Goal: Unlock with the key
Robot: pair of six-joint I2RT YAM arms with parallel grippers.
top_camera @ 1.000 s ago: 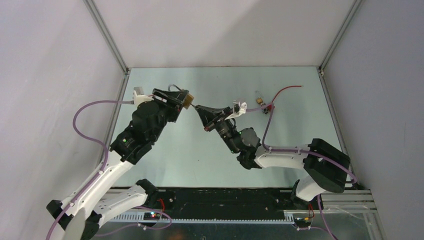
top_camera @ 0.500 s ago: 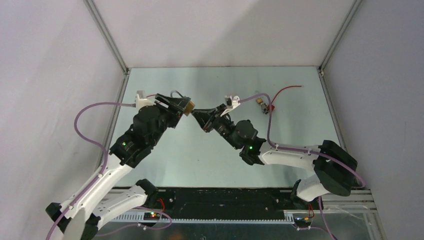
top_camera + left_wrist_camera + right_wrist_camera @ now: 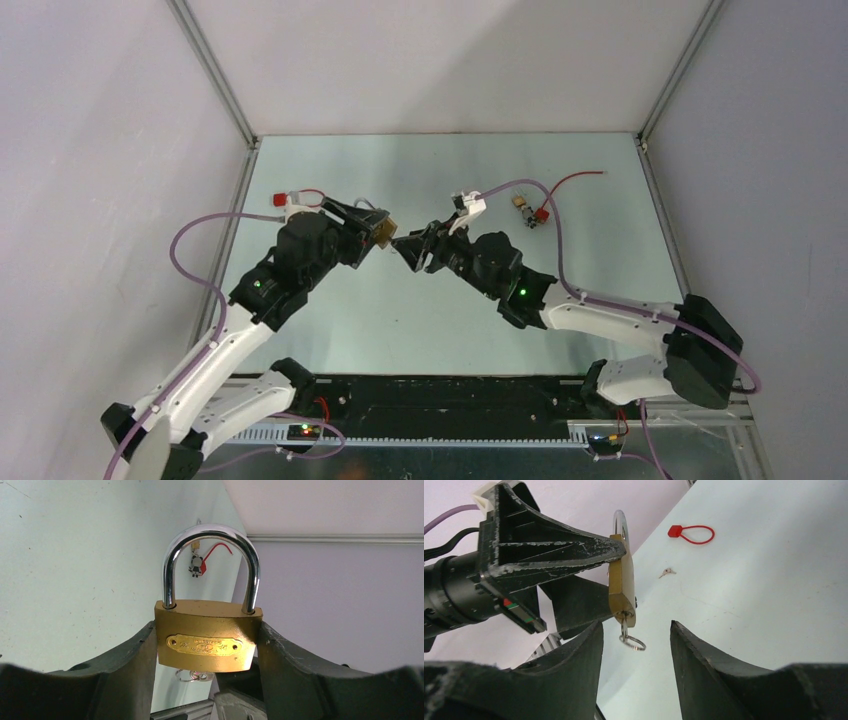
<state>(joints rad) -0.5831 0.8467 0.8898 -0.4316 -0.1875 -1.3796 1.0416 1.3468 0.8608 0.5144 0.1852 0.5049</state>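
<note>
Right wrist view tells me most: the key is seated in the keyhole on the underside of the brass padlock, with its split ring dangling below, just left of centre in the frame. My right claw is spread wide. Its two dark fingers stand either side of the ring at the bottom of the frame, and as far as I can see they touch neither the ring nor the key. The left claw pinches the padlock body by its two narrow sides, holding it up off the surface.

So I judge that insertion is done. In the left wrist view the shackle has both legs down in the body, so the lock reads as closed. I cannot tell whether the key has been turned at all. What I reckon is left is a fresh grip on the key's head, the turn, and the shackle popping free.

The key's long axis runs along the padlock's height, near vertical in the right wrist frame. Its blade points up into the body and its head and ring point at the lower edge, toward my right claw.

A second small key lies on the surface at centre right, with a red tag above it.
</note>
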